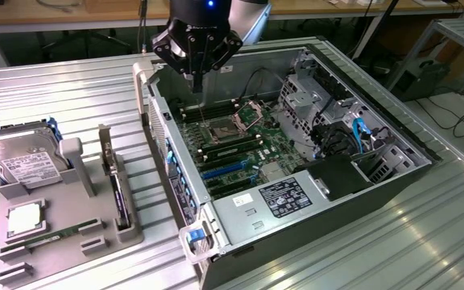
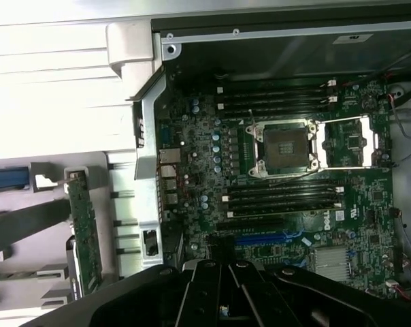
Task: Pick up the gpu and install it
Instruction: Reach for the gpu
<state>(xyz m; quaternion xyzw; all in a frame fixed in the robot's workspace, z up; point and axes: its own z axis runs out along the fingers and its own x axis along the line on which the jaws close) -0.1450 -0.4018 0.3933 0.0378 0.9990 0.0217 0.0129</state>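
The gpu (image 1: 118,194) stands on edge in a slot of the grey holder (image 1: 70,248), at the exterior view's left of the open computer case (image 1: 393,175). In the wrist view the gpu (image 2: 84,231) shows its green board face beside the case wall. My gripper (image 1: 197,81) hangs above the back part of the motherboard (image 1: 240,142), well away from the gpu. Its fingers are shut together with nothing between them. In the wrist view the gripper (image 2: 222,276) sits over the motherboard (image 2: 280,177), near the blue card slots (image 2: 260,239).
The grey holder also carries a hard drive (image 1: 24,164), a processor chip (image 1: 25,217) and a long memory stick (image 1: 53,235). Inside the case are an open processor socket (image 1: 220,132), blue card slots (image 1: 224,171), cables and a drive cage (image 1: 313,96). Ribbed metal tabletop (image 1: 70,90) surrounds everything.
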